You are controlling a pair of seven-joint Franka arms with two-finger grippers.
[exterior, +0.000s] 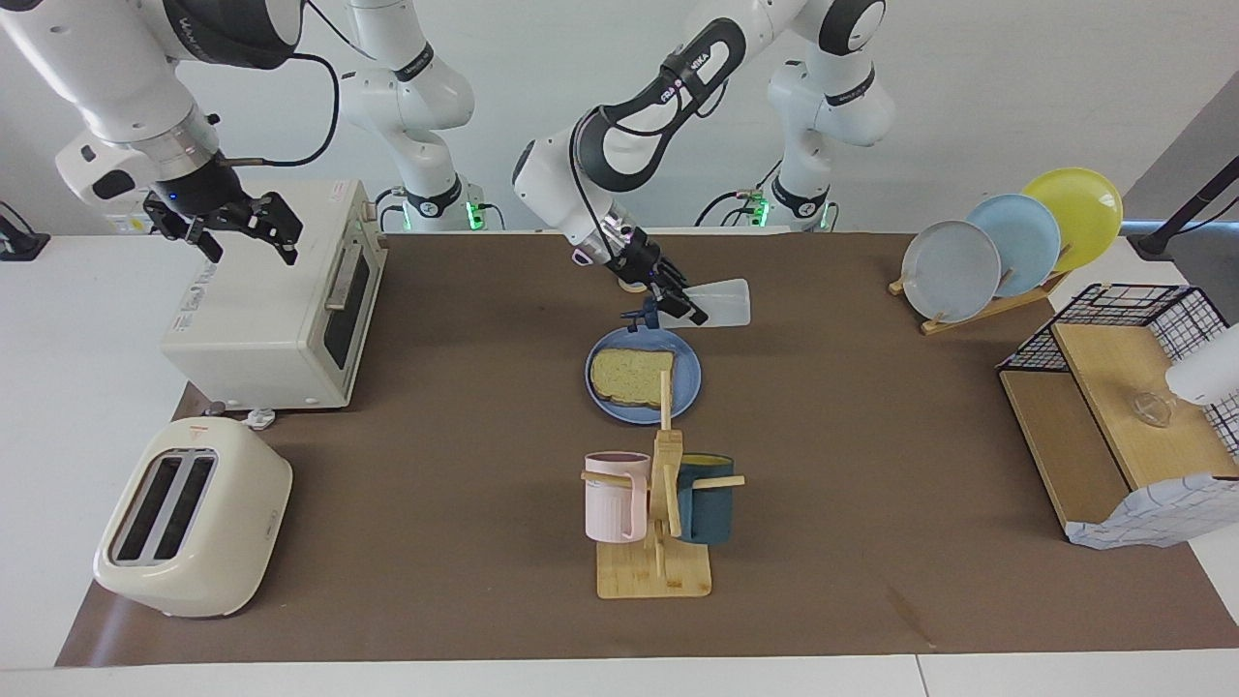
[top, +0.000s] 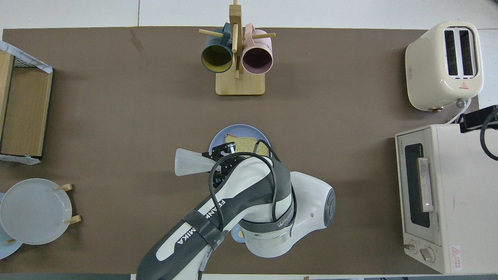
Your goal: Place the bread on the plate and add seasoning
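The bread lies flat on the blue plate in the middle of the table. My left gripper is shut on the seasoning, a translucent bottle held on its side. Its dark blue nozzle hangs just over the plate's edge nearest the robots, pointing toward the right arm's end. In the overhead view the left arm covers much of the plate and bread. My right gripper is open over the toaster oven, holding nothing.
A white toaster oven and a cream toaster stand at the right arm's end. A mug rack stands farther from the robots than the plate. A rack of plates and a wire-and-wood shelf are at the left arm's end.
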